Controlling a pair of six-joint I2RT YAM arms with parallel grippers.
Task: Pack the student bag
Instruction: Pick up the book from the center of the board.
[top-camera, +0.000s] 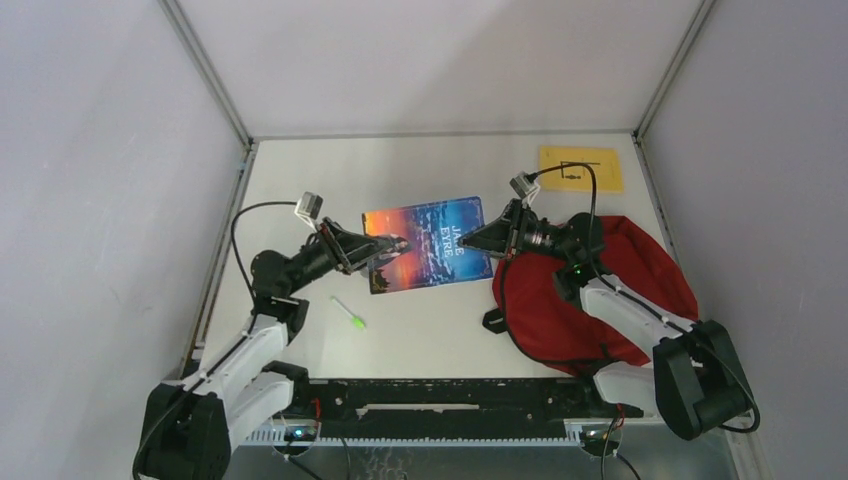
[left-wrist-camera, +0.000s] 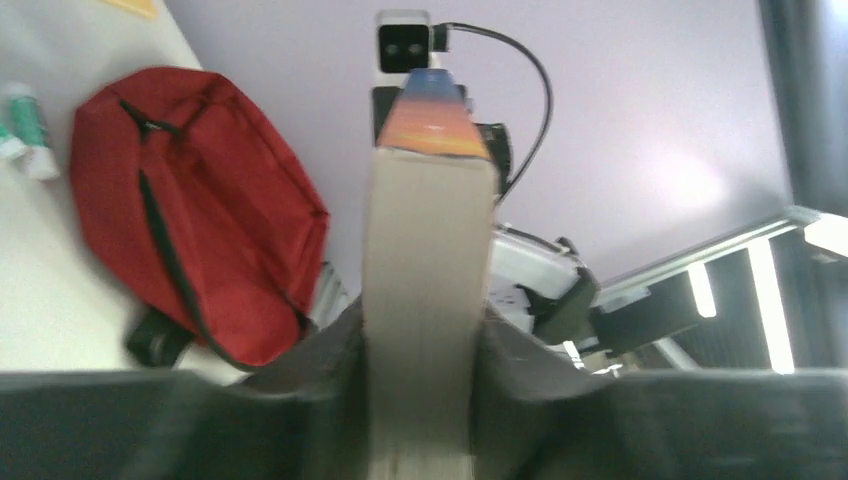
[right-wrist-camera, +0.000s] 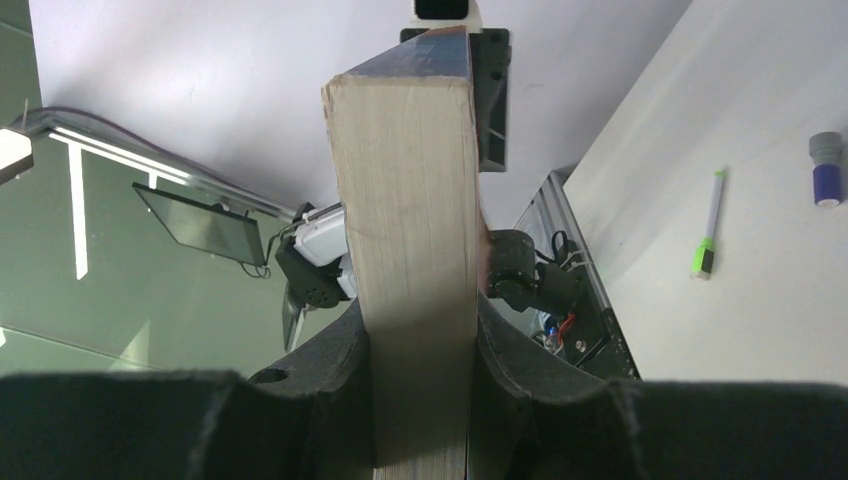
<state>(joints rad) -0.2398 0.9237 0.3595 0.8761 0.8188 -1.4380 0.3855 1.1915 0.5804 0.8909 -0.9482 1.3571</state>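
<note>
Grip: left fingers (left-wrist-camera: 320, 400), right fingers (right-wrist-camera: 330, 400) clamp book (top-camera: 430, 240) at opposite edges | student bag (top-camera: 545, 315) rightward

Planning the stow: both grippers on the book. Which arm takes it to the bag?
Right, likely: the right gripper clamps the book edge nearest the student bag, which lies under that arm. Left gripper holds the far edge.

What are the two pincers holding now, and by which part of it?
Both hold the same book, cover up. The left pincer grips the short end nearer to it, and the right pincer grips the opposite short end, each across the page block.
</note>
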